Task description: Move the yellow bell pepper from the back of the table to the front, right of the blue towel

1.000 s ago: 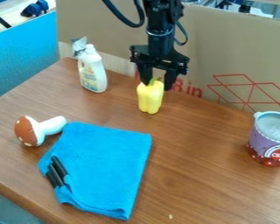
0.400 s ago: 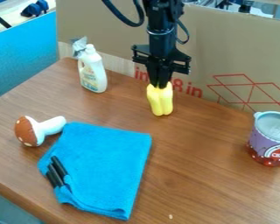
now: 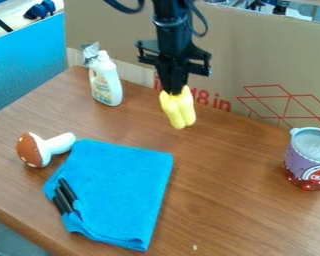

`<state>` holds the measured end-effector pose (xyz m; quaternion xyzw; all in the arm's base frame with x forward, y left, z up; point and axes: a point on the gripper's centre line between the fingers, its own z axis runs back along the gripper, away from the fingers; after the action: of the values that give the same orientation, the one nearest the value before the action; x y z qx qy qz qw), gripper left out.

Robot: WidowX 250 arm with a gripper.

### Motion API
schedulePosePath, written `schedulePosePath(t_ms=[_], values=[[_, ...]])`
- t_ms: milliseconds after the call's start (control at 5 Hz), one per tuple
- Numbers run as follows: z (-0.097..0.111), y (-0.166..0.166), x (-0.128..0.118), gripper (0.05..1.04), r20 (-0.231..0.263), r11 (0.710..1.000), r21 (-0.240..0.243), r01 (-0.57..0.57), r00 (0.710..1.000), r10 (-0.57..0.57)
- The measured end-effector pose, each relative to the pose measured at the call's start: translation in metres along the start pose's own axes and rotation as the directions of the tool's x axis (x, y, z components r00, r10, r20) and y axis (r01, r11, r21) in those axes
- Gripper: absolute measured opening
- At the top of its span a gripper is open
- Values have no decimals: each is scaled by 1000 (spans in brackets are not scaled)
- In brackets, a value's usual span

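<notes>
Claw (image 3: 175, 91) is clenched on the yellow bell pepper (image 3: 179, 111), gripping it at the top end. Fingers point down; the arm (image 3: 171, 30) comes in from the top of the view. Pepper is near the far edge of the table (image 3: 223, 175), around the middle of that edge, in front of the cardboard panel (image 3: 256, 55) with red print. It's tilted, lower end angled a bit to the right; can't tell if that end touches the wood. White spray bottle (image 3: 106, 82) with a grey top stands upright by the far left corner, left of the pepper and well apart from it. Blue cloth (image 3: 122, 187) lies folded and flat on the near left part of the table. Two black sticks (image 3: 64, 195) lie side by side at the cloth's left side. Toy mushroom (image 3: 32, 150), brown cap with pale spots, white stem, lies on its side toward the left edge, stem pointing at the cloth's far left corner; can't tell if the two touch. Purple and red can (image 3: 301, 162) with a grey top stands upright at the right, well apart from the pepper and cloth.
</notes>
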<state>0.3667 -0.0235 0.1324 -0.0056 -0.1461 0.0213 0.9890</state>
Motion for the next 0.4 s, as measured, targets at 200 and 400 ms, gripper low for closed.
schedulePosePath(t_ms=[200, 400], values=[[19, -23, -31, 120, 24, 999, -5, 53, 998, -52], [14, -57, -60, 120, -8, 992, -18, 123, 992, -123]])
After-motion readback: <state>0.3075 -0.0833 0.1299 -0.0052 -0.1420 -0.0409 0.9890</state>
